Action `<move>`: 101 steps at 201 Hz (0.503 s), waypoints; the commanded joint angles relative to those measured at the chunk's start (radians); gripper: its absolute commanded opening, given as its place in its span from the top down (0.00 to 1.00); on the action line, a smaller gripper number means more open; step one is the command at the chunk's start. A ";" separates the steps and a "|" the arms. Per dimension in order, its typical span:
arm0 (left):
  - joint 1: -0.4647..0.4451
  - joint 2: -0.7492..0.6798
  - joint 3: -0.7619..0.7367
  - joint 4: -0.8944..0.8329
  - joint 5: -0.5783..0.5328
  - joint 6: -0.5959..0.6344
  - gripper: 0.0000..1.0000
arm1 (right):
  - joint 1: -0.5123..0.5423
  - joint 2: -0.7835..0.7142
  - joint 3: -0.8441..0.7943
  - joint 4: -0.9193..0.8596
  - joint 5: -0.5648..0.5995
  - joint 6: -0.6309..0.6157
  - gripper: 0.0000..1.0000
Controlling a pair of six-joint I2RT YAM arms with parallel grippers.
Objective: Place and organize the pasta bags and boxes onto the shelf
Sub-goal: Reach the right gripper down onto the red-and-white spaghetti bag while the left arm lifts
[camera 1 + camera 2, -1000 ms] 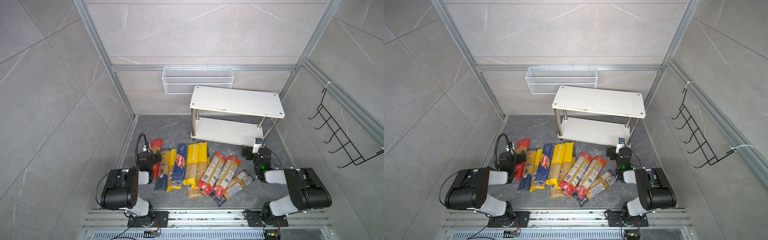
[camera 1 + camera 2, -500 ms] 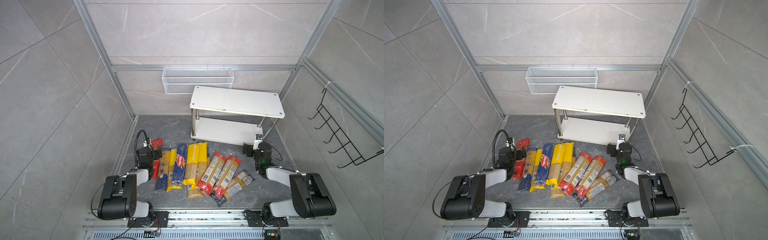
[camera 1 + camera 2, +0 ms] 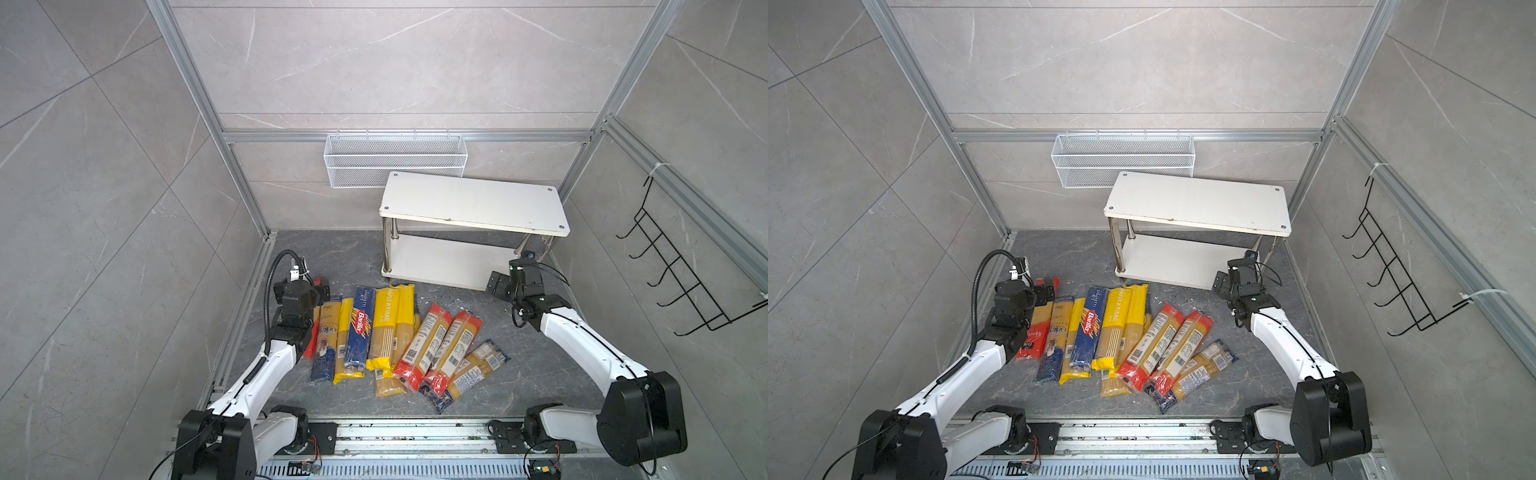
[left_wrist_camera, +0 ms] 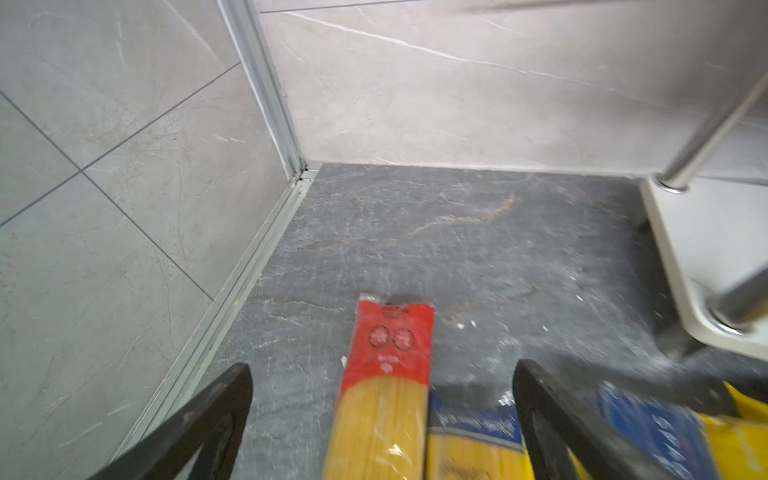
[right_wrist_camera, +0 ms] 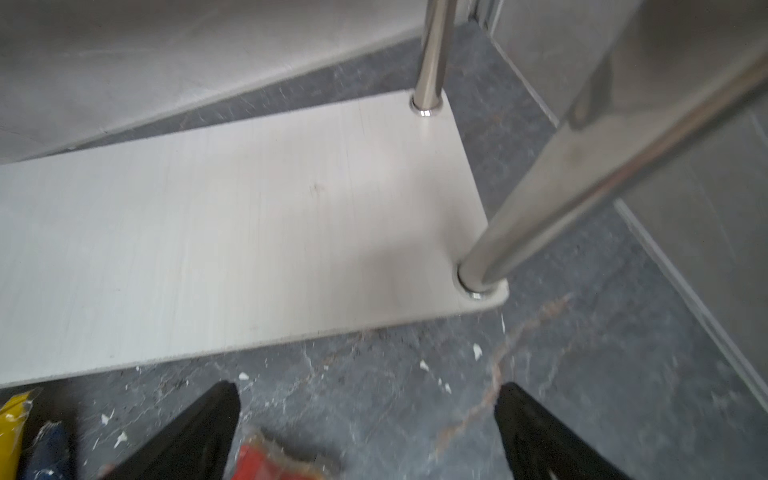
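Nearest the base rail (image 3: 415, 432), about 11 pasta packs (image 3: 386, 332) are lying flat on the dark floor (image 3: 340, 257) in a loose fan. None is sitting on the shelf (image 3: 473, 203) yet. At the fan's right end, 2 red-ended bags (image 3: 426, 340) are overlapping a navy-ended bag (image 3: 434, 400), so pulling the lower one first is likely to drag the others.

The left gripper (image 4: 380, 370) is holding nothing, its jaws standing wide either side of the red pack (image 4: 390, 345)'s far end.
- Risk: a blue-banded bag (image 4: 473, 419) is lying against that pack, so a closing finger may be catching both.
- Risk: a grip at the very end is inviting droop and slip.

The right gripper (image 5: 365, 388) is also spread and empty, hovering over bare floor just beside the shelf's lower board (image 5: 249, 208). A chrome leg (image 5: 582, 174) is standing close — a sideways swing is risking a knock.

Farther back, both boards are lying bare. The wire basket (image 3: 395, 162) is hanging behind, and the hook rack (image 3: 681, 286) is hanging on the right wall, off the route.
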 commanded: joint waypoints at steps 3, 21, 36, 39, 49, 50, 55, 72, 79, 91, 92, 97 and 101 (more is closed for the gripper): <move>-0.098 -0.056 0.063 -0.150 -0.046 -0.025 0.00 | 0.140 -0.043 0.066 -0.340 0.125 0.228 0.00; -0.160 -0.076 0.085 -0.212 -0.032 -0.052 0.00 | 0.237 -0.049 0.086 -0.472 0.149 0.381 0.00; -0.188 -0.087 0.107 -0.274 -0.004 -0.094 0.00 | 0.301 -0.046 0.086 -0.558 0.115 0.513 0.03; -0.190 -0.089 0.111 -0.287 0.004 -0.101 0.00 | 0.313 -0.045 0.085 -0.564 0.108 0.527 0.04; -0.202 -0.093 0.125 -0.323 0.038 -0.114 0.00 | 0.378 -0.038 0.081 -0.583 0.083 0.578 0.06; -0.202 -0.094 0.126 -0.324 0.040 -0.115 0.00 | 0.387 -0.037 0.081 -0.586 0.083 0.585 0.06; -0.208 -0.097 0.131 -0.338 0.051 -0.121 0.00 | 0.425 -0.029 0.083 -0.601 0.084 0.617 0.06; -0.228 -0.108 0.141 -0.365 0.071 -0.127 0.00 | 0.539 0.007 0.096 -0.631 0.071 0.701 0.06; -0.236 -0.113 0.145 -0.374 0.073 -0.126 0.00 | 0.582 0.025 0.104 -0.630 0.062 0.721 0.06; -0.244 -0.123 0.155 -0.391 0.077 -0.127 0.00 | 0.648 0.053 0.124 -0.614 0.048 0.730 0.06; -0.245 -0.124 0.155 -0.394 0.077 -0.127 0.00 | 0.653 0.056 0.126 -0.613 0.046 0.730 0.06; -0.247 -0.128 0.159 -0.401 0.077 -0.129 0.00 | 0.675 0.072 0.139 -0.604 0.037 0.725 0.06; -0.248 -0.130 0.162 -0.406 0.077 -0.133 0.00 | 0.689 0.087 0.151 -0.600 0.028 0.721 0.06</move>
